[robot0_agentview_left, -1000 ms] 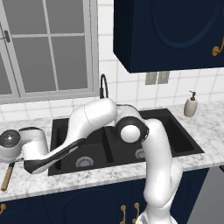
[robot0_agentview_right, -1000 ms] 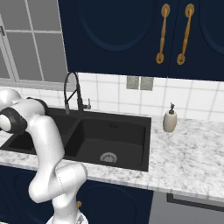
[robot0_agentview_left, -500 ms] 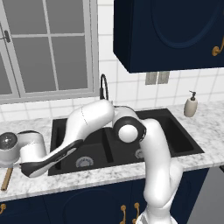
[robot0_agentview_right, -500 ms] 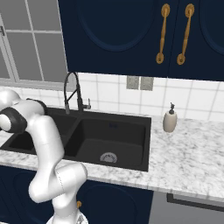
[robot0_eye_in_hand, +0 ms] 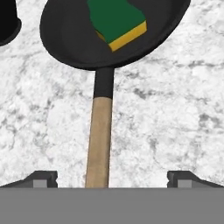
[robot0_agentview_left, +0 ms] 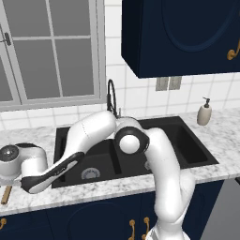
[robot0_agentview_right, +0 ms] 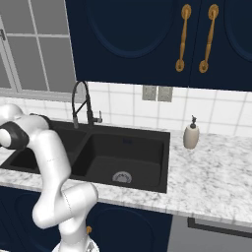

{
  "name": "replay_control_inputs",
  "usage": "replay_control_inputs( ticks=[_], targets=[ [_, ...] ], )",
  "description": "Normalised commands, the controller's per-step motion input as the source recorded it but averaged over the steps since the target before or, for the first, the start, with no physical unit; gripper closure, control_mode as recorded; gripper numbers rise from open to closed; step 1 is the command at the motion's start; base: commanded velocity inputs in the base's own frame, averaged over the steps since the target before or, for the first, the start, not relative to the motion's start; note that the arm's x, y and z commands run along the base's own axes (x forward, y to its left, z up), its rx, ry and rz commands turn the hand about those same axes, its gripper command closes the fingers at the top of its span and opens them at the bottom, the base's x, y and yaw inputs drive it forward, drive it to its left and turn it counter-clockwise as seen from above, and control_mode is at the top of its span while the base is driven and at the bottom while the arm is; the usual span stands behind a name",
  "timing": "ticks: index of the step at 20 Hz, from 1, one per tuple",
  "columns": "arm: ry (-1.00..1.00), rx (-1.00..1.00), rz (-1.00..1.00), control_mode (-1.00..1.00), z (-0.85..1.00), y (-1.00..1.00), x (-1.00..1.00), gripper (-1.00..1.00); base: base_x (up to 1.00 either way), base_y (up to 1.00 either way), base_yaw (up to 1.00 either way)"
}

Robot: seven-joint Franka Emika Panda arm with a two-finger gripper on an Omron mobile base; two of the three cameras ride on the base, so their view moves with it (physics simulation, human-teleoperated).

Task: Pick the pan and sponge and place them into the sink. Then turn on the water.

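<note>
In the hand view the black pan (robot0_eye_in_hand: 87, 39) lies on the marble counter, and the sponge (robot0_eye_in_hand: 118, 22), green on top with a yellow side, rests inside it. The pan's wooden handle (robot0_eye_in_hand: 99, 140) runs down between the fingertips (robot0_eye_in_hand: 43, 178) of my open gripper (robot0_eye_in_hand: 113, 179), which hovers over the handle's end without touching it. In the left base view my hand (robot0_agentview_left: 18, 159) hangs over the counter left of the sink (robot0_agentview_left: 192, 150), with the handle's tip (robot0_agentview_left: 5, 194) poking out below it. No water runs from the black faucet (robot0_agentview_left: 111, 96).
A beige soap dispenser (robot0_agentview_left: 203, 112) stands on the counter right of the sink. In the right base view the double-basin sink (robot0_agentview_right: 147, 133), faucet (robot0_agentview_right: 78, 101) and dispenser (robot0_agentview_right: 191, 135) appear again. A window and tiled wall lie behind, with dark cabinets overhead.
The arm has shifted only slightly over the pan's handle. The gripper has stayed open, and the pan and sponge have not moved.
</note>
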Motion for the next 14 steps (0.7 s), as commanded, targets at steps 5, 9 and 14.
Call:
replay_control_inputs(
  ticks=[5,9,14],
  targets=[
    [0.01,0.00,-0.01,-1.00,-0.07,0.27,0.00,-1.00,0.00,0.00,0.00],
    [0.02,0.00,-0.02,-1.00,-0.18,0.18,0.00,-1.00,0.00,0.00,0.00],
    [0.03,-0.01,-0.02,-1.00,-0.21,0.06,0.00,-1.00,0.00,0.00,0.00]
  ],
)
